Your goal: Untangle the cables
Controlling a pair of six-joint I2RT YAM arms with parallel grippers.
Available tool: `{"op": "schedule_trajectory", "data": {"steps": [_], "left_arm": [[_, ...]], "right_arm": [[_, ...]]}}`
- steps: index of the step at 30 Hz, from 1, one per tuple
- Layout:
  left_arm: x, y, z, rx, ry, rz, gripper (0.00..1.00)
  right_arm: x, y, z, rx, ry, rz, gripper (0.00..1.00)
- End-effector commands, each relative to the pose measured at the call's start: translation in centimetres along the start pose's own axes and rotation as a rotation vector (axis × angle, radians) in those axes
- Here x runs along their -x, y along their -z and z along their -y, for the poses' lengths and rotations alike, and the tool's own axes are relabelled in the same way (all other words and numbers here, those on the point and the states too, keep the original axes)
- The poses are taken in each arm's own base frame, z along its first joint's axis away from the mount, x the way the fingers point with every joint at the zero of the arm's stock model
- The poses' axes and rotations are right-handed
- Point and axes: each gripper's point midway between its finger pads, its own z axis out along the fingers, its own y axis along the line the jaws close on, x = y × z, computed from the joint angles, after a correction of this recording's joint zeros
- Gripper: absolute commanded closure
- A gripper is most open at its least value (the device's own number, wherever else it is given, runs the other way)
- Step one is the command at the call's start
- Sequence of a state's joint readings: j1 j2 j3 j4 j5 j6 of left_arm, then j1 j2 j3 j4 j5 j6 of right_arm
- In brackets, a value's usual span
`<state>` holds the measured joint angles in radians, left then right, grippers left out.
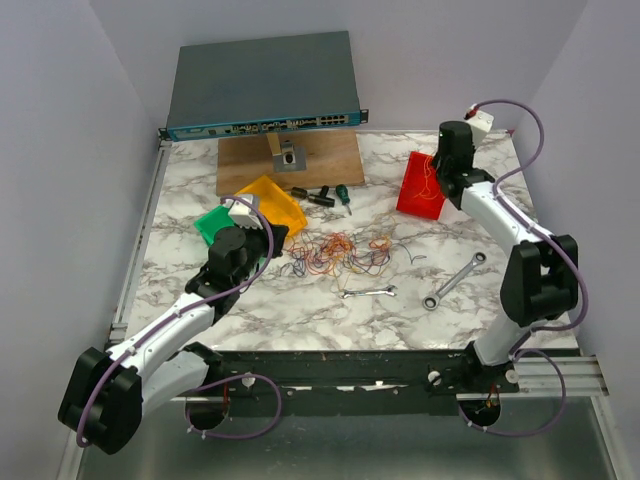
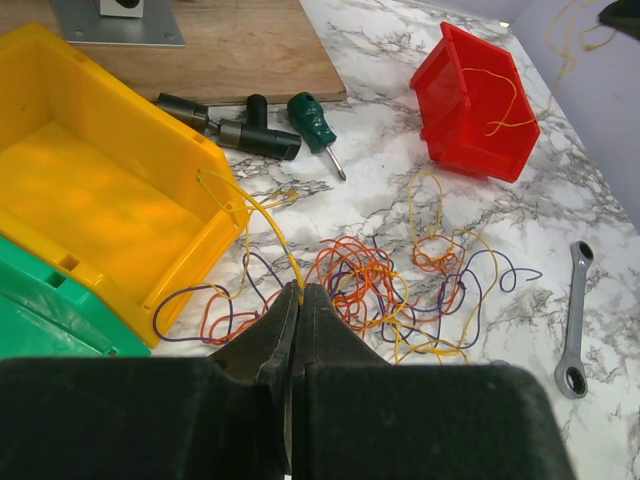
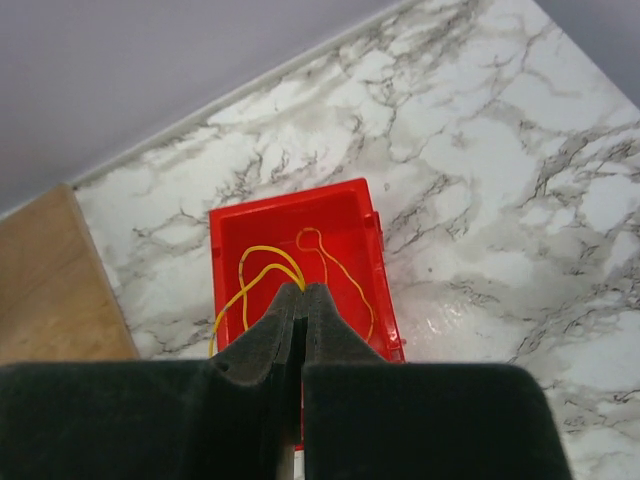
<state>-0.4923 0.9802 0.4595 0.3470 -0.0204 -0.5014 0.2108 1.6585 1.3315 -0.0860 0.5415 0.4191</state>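
Observation:
A tangle of thin orange, yellow and purple cables point(image 1: 335, 255) lies mid-table; it also shows in the left wrist view point(image 2: 400, 285). My left gripper point(image 2: 299, 291) is shut on a yellow cable point(image 2: 262, 213) that loops up toward the yellow bin point(image 2: 90, 200). It sits left of the tangle point(image 1: 268, 240). My right gripper point(image 3: 303, 290) is shut on another yellow cable point(image 3: 255, 262) and hangs over the red bin point(image 3: 290, 245), where a yellow strand point(image 3: 345, 270) also lies. In the top view the right gripper point(image 1: 440, 172) is at the red bin point(image 1: 420, 185).
A green bin point(image 1: 213, 222) sits beside the yellow bin point(image 1: 270, 205). A wooden board point(image 1: 290, 160) and a network switch point(image 1: 262, 85) are at the back. A screwdriver and sockets point(image 1: 325, 195) lie near the board. Two wrenches point(image 1: 455, 280) point(image 1: 368, 293) lie at the front right.

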Motion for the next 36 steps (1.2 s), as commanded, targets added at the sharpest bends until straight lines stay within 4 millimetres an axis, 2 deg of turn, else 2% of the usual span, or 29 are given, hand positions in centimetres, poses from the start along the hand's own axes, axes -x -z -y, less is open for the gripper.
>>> {"op": "schedule_trajectory", "data": {"steps": [1, 4, 11, 14, 16, 17, 21, 24, 26, 29, 31, 36], "left_arm": [[0.4, 0.0, 1.1, -0.057, -0.011, 0.009, 1.0], [0.4, 0.0, 1.1, -0.057, -0.011, 0.008, 1.0], [0.4, 0.0, 1.3, -0.067, -0.015, 0.005, 1.0], [0.5, 0.0, 1.4, -0.071, -0.017, 0.008, 1.0], [0.5, 0.0, 1.4, -0.073, -0.02, 0.008, 1.0], [0.5, 0.0, 1.5, -0.076, -0.021, 0.008, 1.0], [0.6, 0.1, 1.7, -0.087, -0.024, 0.01, 1.0], [0.6, 0.2, 1.8, -0.091, -0.029, 0.015, 1.0], [0.7, 0.3, 2.0, -0.097, -0.033, 0.015, 1.0], [0.8, 0.5, 2.4, -0.117, -0.041, 0.025, 1.0], [0.9, 0.6, 2.9, -0.147, -0.051, 0.032, 1.0], [1.6, 1.8, 5.5, -0.301, -0.086, 0.09, 1.0]], "right_arm": [[-3.3, -2.2, 1.1, -0.071, 0.023, -0.017, 0.99], [-6.2, -3.6, 1.7, -0.112, 0.047, -0.061, 0.99], [-12.2, -7.2, 1.4, -0.133, 0.113, -0.18, 0.99], [-13.4, -8.0, 0.8, -0.132, 0.132, -0.236, 0.97], [-12.7, -7.4, 0.4, -0.107, 0.139, -0.26, 0.85], [-12.1, -6.9, 0.1, -0.083, 0.131, -0.253, 0.77], [-6.8, -3.6, -1.5, 0.042, 0.085, -0.162, 0.58], [-4.3, -1.7, -1.9, 0.091, 0.094, -0.135, 0.36], [-3.5, -0.6, -2.0, 0.118, 0.117, -0.148, 0.34], [-4.5, 2.2, -3.9, 0.297, 0.147, -0.221, 0.27], [-6.4, 5.4, -6.2, 0.525, 0.161, -0.289, 0.24], [-12.5, 13.6, -9.3, 0.848, 0.175, -0.435, 0.23]]}}
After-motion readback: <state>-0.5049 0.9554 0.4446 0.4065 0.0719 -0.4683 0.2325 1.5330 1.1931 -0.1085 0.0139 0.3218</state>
